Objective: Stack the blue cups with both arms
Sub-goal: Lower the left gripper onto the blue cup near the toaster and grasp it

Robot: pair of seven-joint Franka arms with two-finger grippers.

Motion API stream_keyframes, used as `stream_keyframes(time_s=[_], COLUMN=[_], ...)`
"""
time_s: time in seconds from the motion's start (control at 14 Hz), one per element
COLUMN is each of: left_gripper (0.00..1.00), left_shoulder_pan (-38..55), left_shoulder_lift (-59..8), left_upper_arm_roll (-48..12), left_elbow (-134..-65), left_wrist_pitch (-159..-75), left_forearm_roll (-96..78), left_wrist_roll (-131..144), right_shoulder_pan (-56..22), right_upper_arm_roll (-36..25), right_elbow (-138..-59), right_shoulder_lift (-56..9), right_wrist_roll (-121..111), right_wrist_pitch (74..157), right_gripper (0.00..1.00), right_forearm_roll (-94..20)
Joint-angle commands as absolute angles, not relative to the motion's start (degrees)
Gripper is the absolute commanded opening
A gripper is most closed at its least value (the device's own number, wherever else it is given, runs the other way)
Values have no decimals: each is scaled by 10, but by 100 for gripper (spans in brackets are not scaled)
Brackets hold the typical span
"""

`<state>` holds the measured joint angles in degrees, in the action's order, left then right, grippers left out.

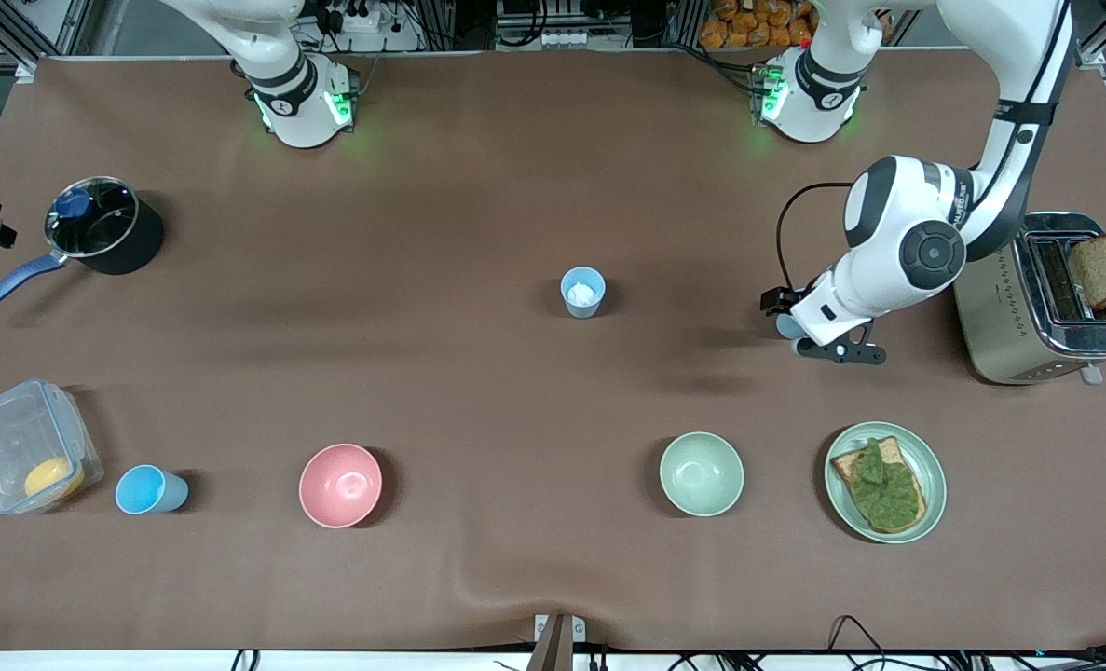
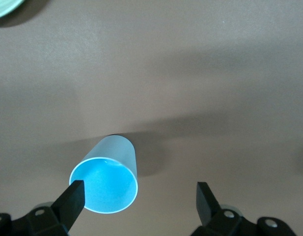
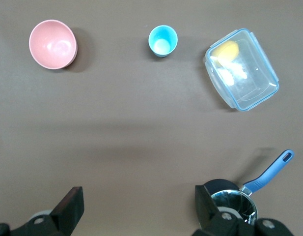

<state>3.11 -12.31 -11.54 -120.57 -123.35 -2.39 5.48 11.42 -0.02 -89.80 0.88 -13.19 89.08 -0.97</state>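
While the right arm is waiting high above its end of the table, the left gripper (image 2: 139,189) is hanging low over a blue cup (image 2: 104,184) that is standing just beside the toaster (image 1: 1042,298), toward the left arm's end. Its jaws are spread wide and holding nothing; one finger (image 2: 72,196) is showing right at the cup's rim, so the cup is sitting off-centre in the gap rather than midway.

A second cup with a white bit inside (image 1: 582,291) is standing near the middle of the table. A sky-blue cup (image 1: 147,489) is sitting nearer the front camera, between the pink bowl (image 1: 340,485) and the clear food box (image 1: 26,447). The right gripper (image 3: 139,206) is also gaping wide and empty, looking down on that cup, the bowl, the box and the pot (image 3: 232,196).

Judging by looks, these cups are thin, light plastic: stiff enough to pinch, but smooth and tapered, so they are likely to tip or squirt out under a lopsided squeeze. The safest hold is probably across the wall just below the rim, with the cup centred between the fingers first. Stacking is not yet begun; all the cups are standing well apart.
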Motion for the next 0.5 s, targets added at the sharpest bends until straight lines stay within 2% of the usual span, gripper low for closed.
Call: stream_keyframes(time_s=[0.0,0.43], left_gripper=[100,100], left_shoulder_pan=[29,29], left_shoulder_lift=[-109,-125], left_upper_arm_roll=[-115,-115], left_elbow=[-1214,-1225], left_wrist_pitch=[-1233,-1236], left_forearm_roll=[-18,-61], left_wrist_roll=[47,77], right_shoulder_pan=[113,109], right_upper_arm_roll=[15,15], right_elbow=[-899,-896], right_shoulder_lift=[16,14], right_wrist_roll=[-129,-129], right_wrist_pitch=[880,887], right_gripper=[100,100], right_forearm_roll=[-20,-25])
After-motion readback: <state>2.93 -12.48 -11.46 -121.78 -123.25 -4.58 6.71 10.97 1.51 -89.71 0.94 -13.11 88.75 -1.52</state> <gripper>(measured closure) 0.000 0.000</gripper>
